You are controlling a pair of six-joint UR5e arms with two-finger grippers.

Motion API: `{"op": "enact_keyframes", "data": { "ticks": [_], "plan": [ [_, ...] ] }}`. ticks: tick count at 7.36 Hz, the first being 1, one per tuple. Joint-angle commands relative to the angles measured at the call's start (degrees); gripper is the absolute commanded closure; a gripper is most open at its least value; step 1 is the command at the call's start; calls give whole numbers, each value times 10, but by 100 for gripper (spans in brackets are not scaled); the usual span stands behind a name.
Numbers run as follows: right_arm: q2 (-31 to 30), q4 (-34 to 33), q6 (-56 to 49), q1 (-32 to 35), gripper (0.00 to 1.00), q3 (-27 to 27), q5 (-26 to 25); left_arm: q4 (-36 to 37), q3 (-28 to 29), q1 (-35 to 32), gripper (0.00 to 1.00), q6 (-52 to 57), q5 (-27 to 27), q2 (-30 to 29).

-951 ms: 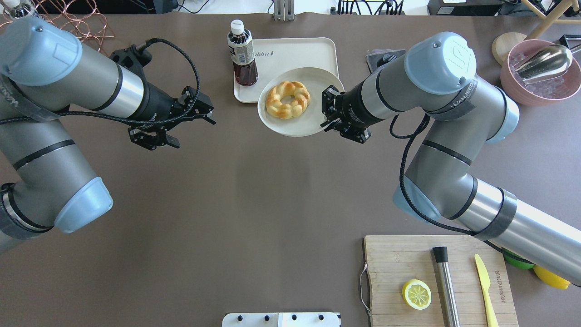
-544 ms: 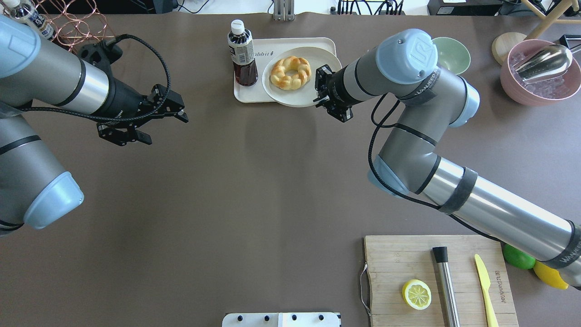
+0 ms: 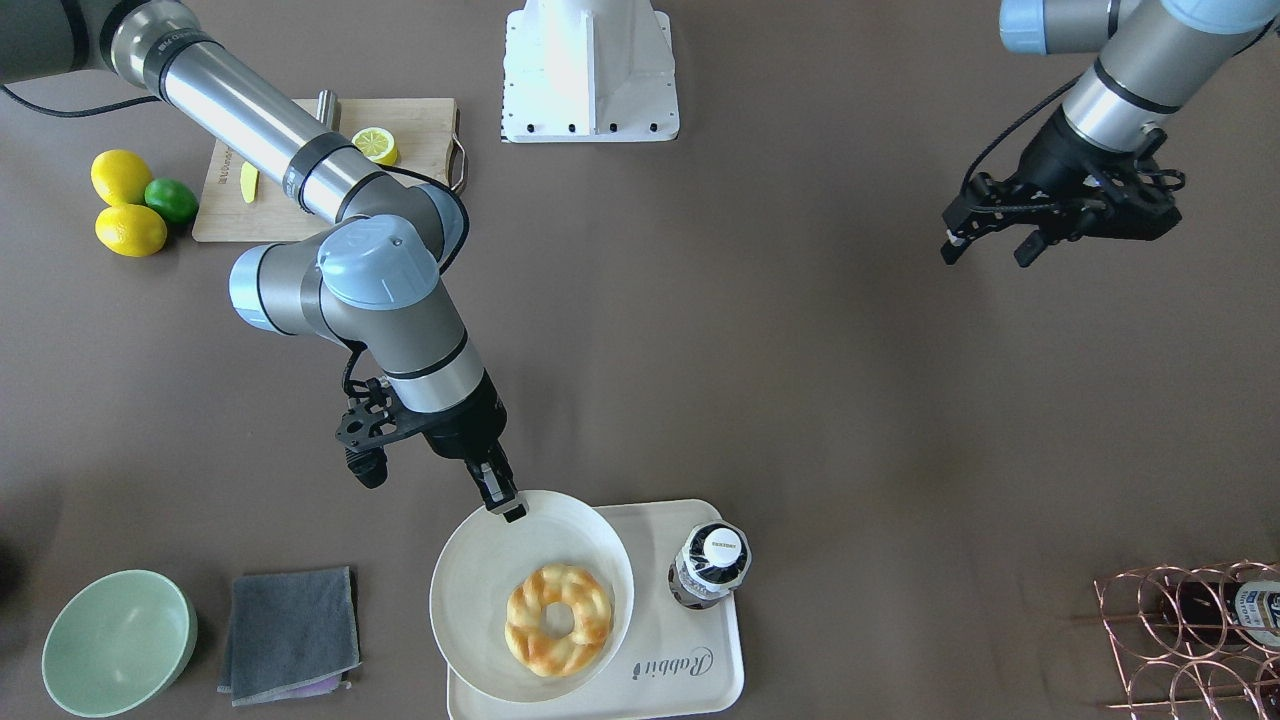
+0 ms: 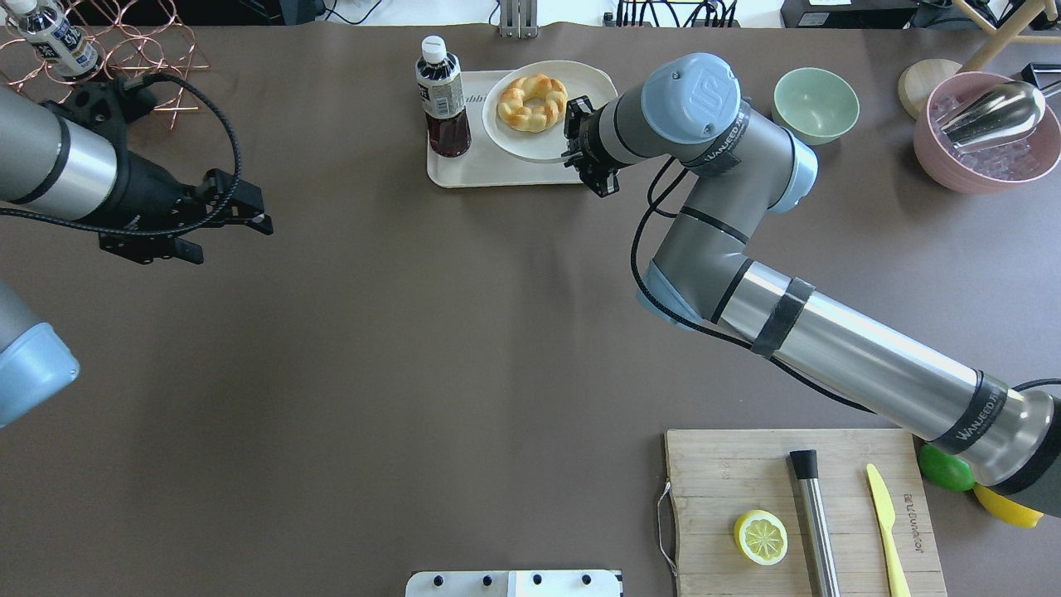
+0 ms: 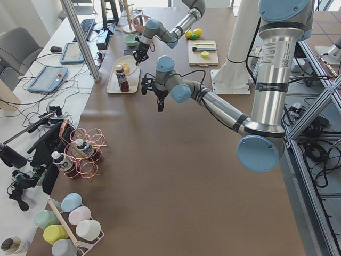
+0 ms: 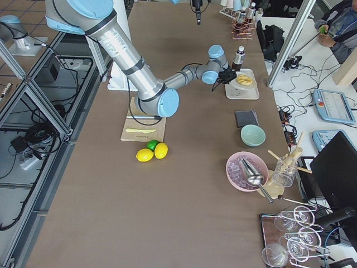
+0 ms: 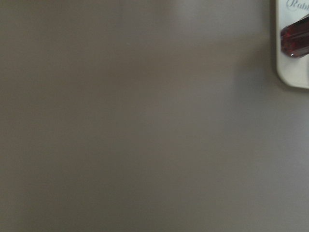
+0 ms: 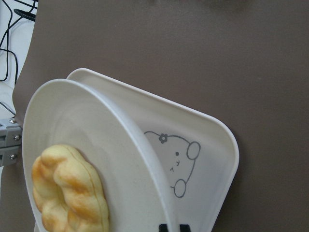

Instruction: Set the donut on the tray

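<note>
The right gripper (image 3: 508,505) pinches the rim of a round off-white plate (image 3: 480,570), its jaws closed narrow on the lip at about 4 o'clock in the overhead view. The donut (image 4: 532,103) lies loose on that plate, slightly toward 10 o'clock of its centre. Plate and pastry sit over the cream tray (image 4: 464,170) at the table's 12 o'clock. Whether the plate touches the tray cannot be told. A dark drink bottle (image 4: 441,95) stands on the tray at the plate's 9 o'clock, just beside it.

The left gripper (image 3: 985,252) hangs over bare table toward 9 o'clock, well apart from the tray, jaws spread wide and empty.

The donut looks light and soft, with a twisted crust that would dent under a hard squeeze. Nothing pins it to the smooth dish, so it would likely slide if the dish tipped. Carrying it by the stiff plate spares the pastry, though a one-point rim hold gives little guard against tipping. A direct grasp would best go across one side of the ring, one finger through the centre hole, closing gently.
</note>
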Motion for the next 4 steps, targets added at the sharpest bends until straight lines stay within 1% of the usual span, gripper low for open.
{"op": "enact_keyframes", "data": {
  "ticks": [1,3,4],
  "plan": [
    [10,4,11,-4,100,-28,-18,0,30,-81,3,239,-30,69],
    [15,5,26,-17,100,-34,-38,0,56,-127,3,365,-30,94],
    [24,5,58,-27,100,-45,-68,-1,57,-133,3,375,-30,104]
  ]
}}
